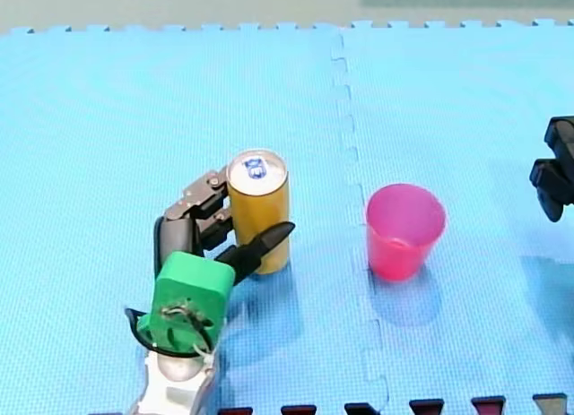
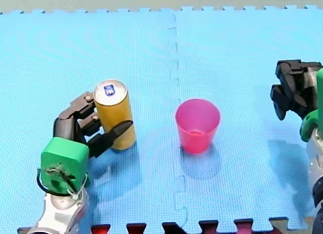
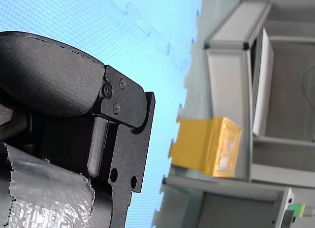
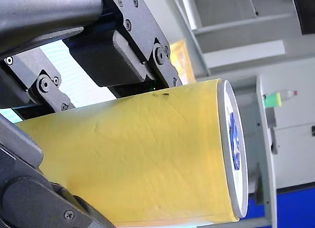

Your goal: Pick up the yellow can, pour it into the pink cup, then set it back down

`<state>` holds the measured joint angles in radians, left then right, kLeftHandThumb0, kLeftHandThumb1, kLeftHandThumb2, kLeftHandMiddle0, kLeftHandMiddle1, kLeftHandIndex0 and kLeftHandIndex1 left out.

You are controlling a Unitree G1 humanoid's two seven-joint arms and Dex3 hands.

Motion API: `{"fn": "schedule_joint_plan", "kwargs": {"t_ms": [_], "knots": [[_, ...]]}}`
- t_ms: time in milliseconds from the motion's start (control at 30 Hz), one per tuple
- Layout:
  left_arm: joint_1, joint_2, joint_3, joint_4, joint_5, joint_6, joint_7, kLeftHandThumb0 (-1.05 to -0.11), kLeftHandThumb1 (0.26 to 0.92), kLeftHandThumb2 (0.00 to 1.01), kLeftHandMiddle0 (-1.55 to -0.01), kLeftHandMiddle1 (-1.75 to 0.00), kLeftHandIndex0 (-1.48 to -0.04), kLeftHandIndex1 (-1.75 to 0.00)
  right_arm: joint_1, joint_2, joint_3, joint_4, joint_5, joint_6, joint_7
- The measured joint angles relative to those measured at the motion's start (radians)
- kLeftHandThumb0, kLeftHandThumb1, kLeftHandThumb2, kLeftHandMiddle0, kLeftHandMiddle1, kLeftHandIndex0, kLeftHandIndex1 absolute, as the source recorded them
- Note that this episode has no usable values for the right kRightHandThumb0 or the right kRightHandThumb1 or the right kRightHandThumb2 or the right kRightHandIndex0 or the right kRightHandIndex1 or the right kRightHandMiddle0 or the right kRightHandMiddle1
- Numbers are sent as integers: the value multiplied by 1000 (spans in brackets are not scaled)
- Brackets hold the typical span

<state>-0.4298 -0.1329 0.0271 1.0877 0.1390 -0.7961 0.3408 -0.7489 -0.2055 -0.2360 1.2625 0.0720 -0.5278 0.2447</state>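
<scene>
Nearest me, at about 7 o'clock on the blue foam surface (image 1: 108, 119), the robot's left hand (image 1: 211, 231) has its fingers (image 1: 204, 198) wrapped around the yellow can (image 1: 260, 209), two on the far side and the thumb across the front. The can is held upright just above the surface, its silver top with a blue mark facing up. At the can's 3 o'clock, well apart across the mat seam, the pink cup (image 1: 404, 231) stands upright, and farther off at the cup's 2 o'clock the right hand (image 2: 292, 92) sits at the surface's edge, unclenched and empty.
</scene>
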Motion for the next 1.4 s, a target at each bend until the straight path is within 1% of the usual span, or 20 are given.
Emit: {"fn": "schedule_joint_plan", "kwargs": {"t_ms": [267,400,633,867,933,1000,1033,1100,1133,1200,1233,1300,1333,1400], "knots": [[2,9,-33,32,71,-10,76,-355,816,3,-1316,-1,-1176,0,4,-2,-2,0,1,-8,6],[-4,9,-40,52,82,-22,98,-358,819,3,-1317,-1,-1176,0,5,-4,-4,0,3,-14,7],[-8,9,-51,73,93,-41,127,-363,823,2,-1297,0,-1177,0,6,-7,-9,0,6,-16,18],[-9,12,-56,86,93,-54,135,-366,827,2,-1297,0,-1176,0,5,-11,-11,-3,6,-17,19],[-9,13,-56,88,93,-55,135,-367,828,2,-1273,0,-1124,0,5,-11,-11,-3,6,-17,19],[-10,14,-53,89,88,-54,129,-366,827,1,-1185,0,-994,1,5,-11,-11,-4,6,-17,19],[-10,14,-49,89,80,-52,121,-366,826,1,-1158,0,-962,1,5,-11,-10,-4,5,-17,18],[-11,14,-43,90,69,-50,106,-374,792,0,-1014,1,-887,1,5,-11,-10,-5,4,-17,17],[-11,14,-41,91,65,-49,101,-384,782,0,-980,0,-876,0,5,-11,-10,-5,4,-17,16],[-11,13,-36,92,57,-45,96,-490,766,0,-843,0,-781,0,5,-11,-9,-7,4,-17,15],[-12,13,-37,93,59,-36,103,-597,764,1,-760,0,-694,0,5,-11,-8,-7,3,-17,15],[-15,19,-45,94,83,-4,135,-733,763,1,-633,0,-560,0,5,-11,-7,-8,3,-17,15],[-17,24,-53,95,97,20,155,-782,766,2,-587,0,-511,0,5,-11,-7,-9,3,-17,15],[-17,34,-66,95,119,51,172,-836,778,6,-532,0,-459,0,5,-12,-6,-9,3,-17,15]]}}
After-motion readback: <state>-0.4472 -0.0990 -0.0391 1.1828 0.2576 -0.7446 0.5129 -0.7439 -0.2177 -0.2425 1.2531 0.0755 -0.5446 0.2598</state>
